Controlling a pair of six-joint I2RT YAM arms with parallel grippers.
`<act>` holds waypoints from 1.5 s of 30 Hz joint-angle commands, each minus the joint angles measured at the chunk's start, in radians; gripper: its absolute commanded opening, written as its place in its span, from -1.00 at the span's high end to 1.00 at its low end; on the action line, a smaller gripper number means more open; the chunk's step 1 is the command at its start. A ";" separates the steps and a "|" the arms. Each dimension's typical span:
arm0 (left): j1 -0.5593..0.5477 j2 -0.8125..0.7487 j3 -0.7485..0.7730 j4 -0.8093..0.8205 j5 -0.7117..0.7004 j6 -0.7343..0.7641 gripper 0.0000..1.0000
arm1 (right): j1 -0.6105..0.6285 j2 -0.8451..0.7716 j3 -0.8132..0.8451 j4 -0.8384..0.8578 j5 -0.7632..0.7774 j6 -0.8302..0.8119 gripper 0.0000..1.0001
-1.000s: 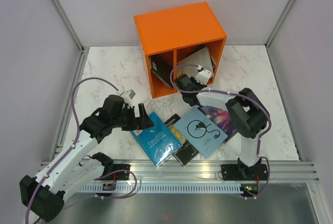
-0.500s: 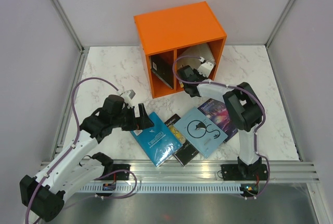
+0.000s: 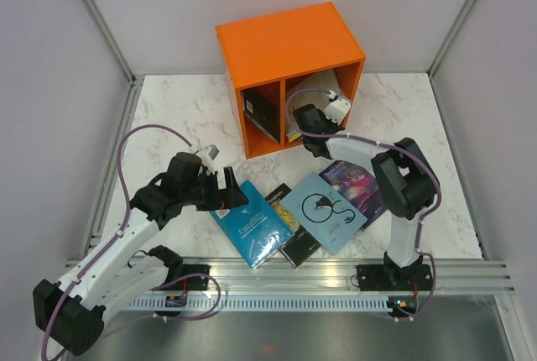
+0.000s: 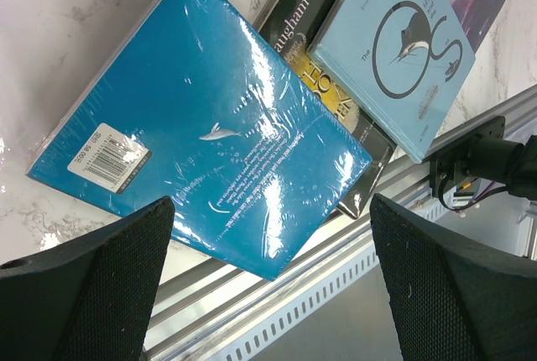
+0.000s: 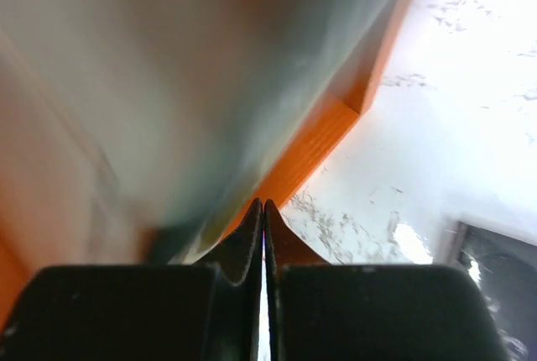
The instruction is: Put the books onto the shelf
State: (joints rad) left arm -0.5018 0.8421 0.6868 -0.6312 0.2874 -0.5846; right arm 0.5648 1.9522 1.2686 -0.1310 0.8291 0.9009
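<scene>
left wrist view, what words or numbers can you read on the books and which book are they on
"angham": white letters on the dark book; the start is hidden under the teal book.
"O" and "S": large letters on the light blue book.
Too small or too covered to read: the dark book's yellow lettering, the teal book's white print and barcode sticker, and the light blue book's small print.

Marble table (image 3: 168, 113) with shelf (image 3: 285, 46), books (image 3: 323, 203)
</scene>
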 commanded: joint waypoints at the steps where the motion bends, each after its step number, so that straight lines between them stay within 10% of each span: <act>1: -0.006 0.005 0.011 0.011 -0.027 0.015 -0.99 | -0.009 -0.148 -0.069 0.053 -0.056 -0.004 1.00; 13: -0.007 0.015 0.010 0.013 -0.036 0.009 -1.00 | 0.023 -0.601 -0.230 -0.110 -0.223 -0.057 1.00; 26: -0.007 0.071 0.008 0.019 -0.037 0.011 -0.99 | 0.224 -0.483 -0.302 0.418 -0.647 -0.006 1.00; 37: -0.018 0.055 0.007 0.015 -0.050 0.005 -0.99 | 0.234 -0.233 -0.160 0.540 -0.466 -0.098 1.00; 45: -0.030 0.040 0.013 -0.001 -0.056 0.002 -1.00 | 0.236 -0.168 -0.132 0.469 0.067 -0.105 1.00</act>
State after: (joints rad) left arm -0.5220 0.9081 0.6868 -0.6353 0.2588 -0.5850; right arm 0.8028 1.7870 1.1110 0.3267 0.6033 0.8059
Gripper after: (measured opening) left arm 0.997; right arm 0.002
